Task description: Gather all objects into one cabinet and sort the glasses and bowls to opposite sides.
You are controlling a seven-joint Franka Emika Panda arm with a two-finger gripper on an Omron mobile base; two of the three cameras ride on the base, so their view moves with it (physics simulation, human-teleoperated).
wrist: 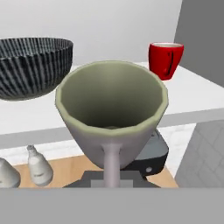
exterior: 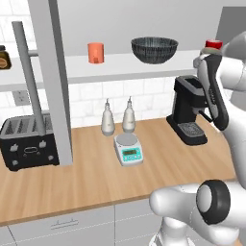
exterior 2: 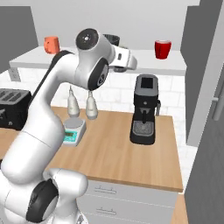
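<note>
A grey cup point(wrist: 112, 109) sits close in the hand view, held by its handle with my gripper point(wrist: 112, 171) shut on it, level with the cabinet's white shelf point(wrist: 192, 94). On that shelf the wide dark mesh bowl point(wrist: 33, 65) stands to the left and the red cup point(wrist: 165, 59) to the right, against the grey side wall. The left base view shows the orange cup point(exterior: 95, 53) left of the bowl point(exterior: 154, 49), and the red cup point(exterior: 213, 44) behind my arm. The right base view has the orange cup point(exterior 2: 51, 44), the bowl point(exterior 2: 111, 40) and the red cup point(exterior 2: 162, 48).
Under the cabinet, on the wooden counter, stand a black coffee machine point(exterior: 189, 113), a small scale point(exterior: 129, 149), two white bottles point(exterior: 107, 120) and a toaster point(exterior: 29, 141). An open grey cabinet door point(exterior: 53, 81) juts out on the left, another point(exterior 2: 205, 74) on the right.
</note>
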